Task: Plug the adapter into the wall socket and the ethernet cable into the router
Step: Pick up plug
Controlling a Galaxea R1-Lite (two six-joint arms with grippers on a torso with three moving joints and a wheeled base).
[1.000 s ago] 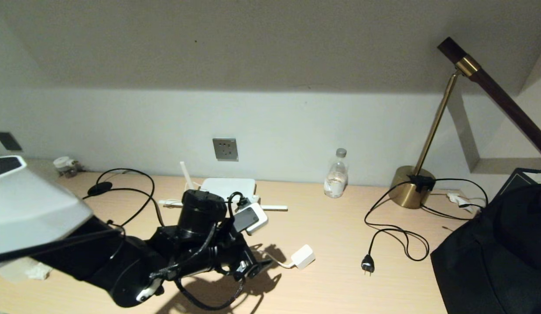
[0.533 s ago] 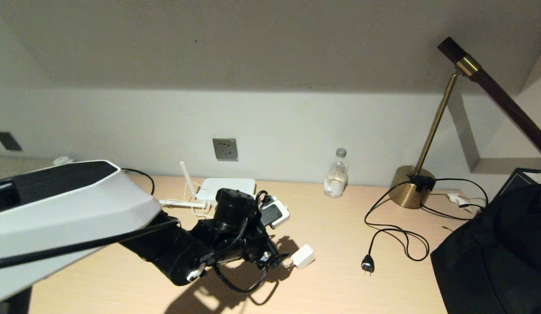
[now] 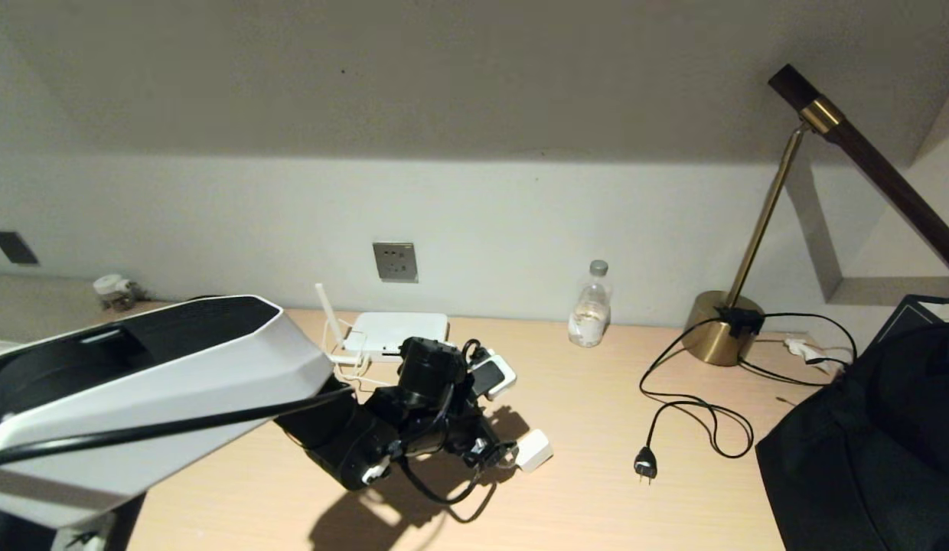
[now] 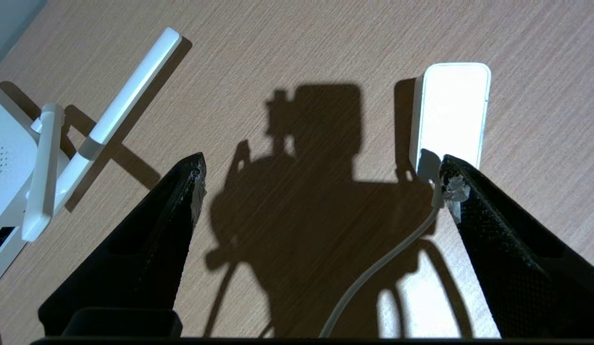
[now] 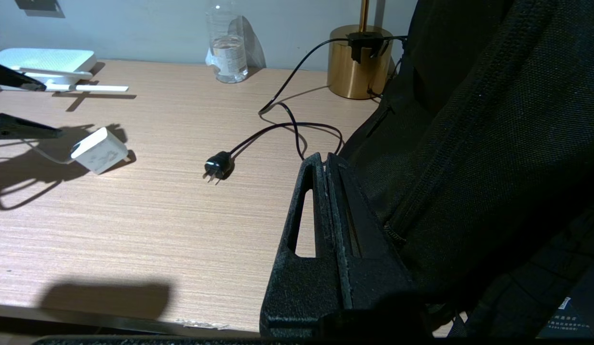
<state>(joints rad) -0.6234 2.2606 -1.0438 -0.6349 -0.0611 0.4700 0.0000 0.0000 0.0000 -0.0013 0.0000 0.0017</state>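
2 claws show, and only the left claw (image 3: 496, 457) is at work. It hangs low over the desk (image 3: 597, 490) with its jaws spread wide and nothing between them. Just behind and to its left lies the router (image 3: 398, 330), flat on the desk with its white antennas folded out beside it. Farther back, on the wall above the router, sits the wall socket (image 3: 395, 262), bare. Just to the right of the left claw lies the adapter (image 4: 452, 112), its thin white cord running back past 1 fingertip (image 4: 452, 184), which stands right at the adapter's near end; I cannot tell whether they touch. Well to the right lie a water bottle (image 3: 590, 304), a black two-pin plug (image 3: 644, 464) and a brass lamp (image 3: 723, 337). Far right, the right claw (image 5: 325, 165) is parked, jaws pressed together and holding nothing, beside a black bag (image 5: 493, 120).
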